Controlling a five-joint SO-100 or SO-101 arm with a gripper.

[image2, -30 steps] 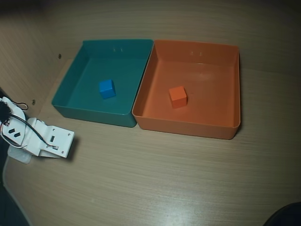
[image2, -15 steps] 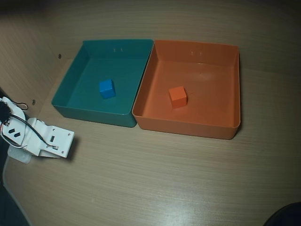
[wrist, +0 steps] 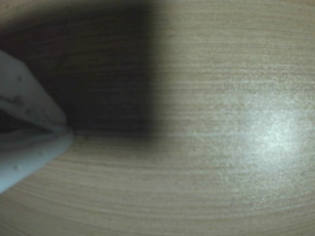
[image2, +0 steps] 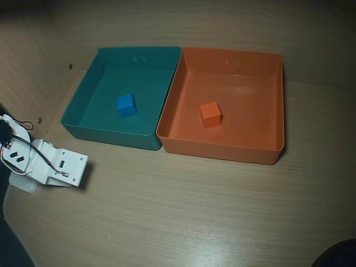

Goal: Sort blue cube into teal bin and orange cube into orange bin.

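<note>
Blue cube [image2: 126, 104]: on teal bin [image2: 83, 94] floor, near centre.
Orange cube [image2: 210, 114]: inside orange bin [image2: 275, 105], mid-floor.
Bins: side by side, walls touching.
Gripper [wrist: 66, 130]: fingers pressed together, empty, tips down at wooden table [image2: 194, 211], left edge of wrist view.

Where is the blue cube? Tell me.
In the overhead view, the blue cube sits inside the teal bin, left of the orange bin.

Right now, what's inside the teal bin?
Only the blue cube sits on the floor of the teal bin, clear of all walls in the overhead view. The near wall hides a thin strip of floor behind it.
</note>
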